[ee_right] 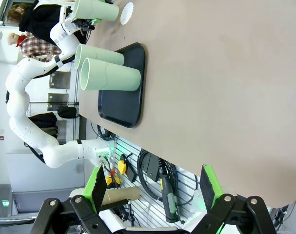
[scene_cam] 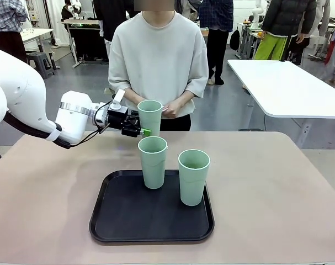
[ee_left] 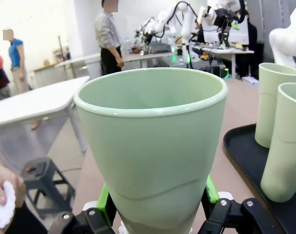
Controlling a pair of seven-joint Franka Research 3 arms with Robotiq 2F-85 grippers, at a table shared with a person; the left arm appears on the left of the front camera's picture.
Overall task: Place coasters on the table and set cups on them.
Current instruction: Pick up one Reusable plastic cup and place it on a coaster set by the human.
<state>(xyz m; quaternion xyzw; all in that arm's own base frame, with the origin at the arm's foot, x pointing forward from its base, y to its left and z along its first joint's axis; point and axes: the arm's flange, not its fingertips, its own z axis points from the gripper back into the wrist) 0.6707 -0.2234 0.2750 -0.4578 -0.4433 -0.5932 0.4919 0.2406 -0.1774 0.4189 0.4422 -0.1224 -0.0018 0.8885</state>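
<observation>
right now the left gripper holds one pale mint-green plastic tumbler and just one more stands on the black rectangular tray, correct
Not quite. The left gripper does hold a pale mint-green plastic tumbler, but the black rectangular tray carries two more, not one: a left tumbler and a right tumbler. The front view shows it.

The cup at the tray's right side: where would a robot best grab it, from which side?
Around its side wall at mid-height, from the right: the cup stands upright, handleless, and a second cup crowds its left.
</observation>
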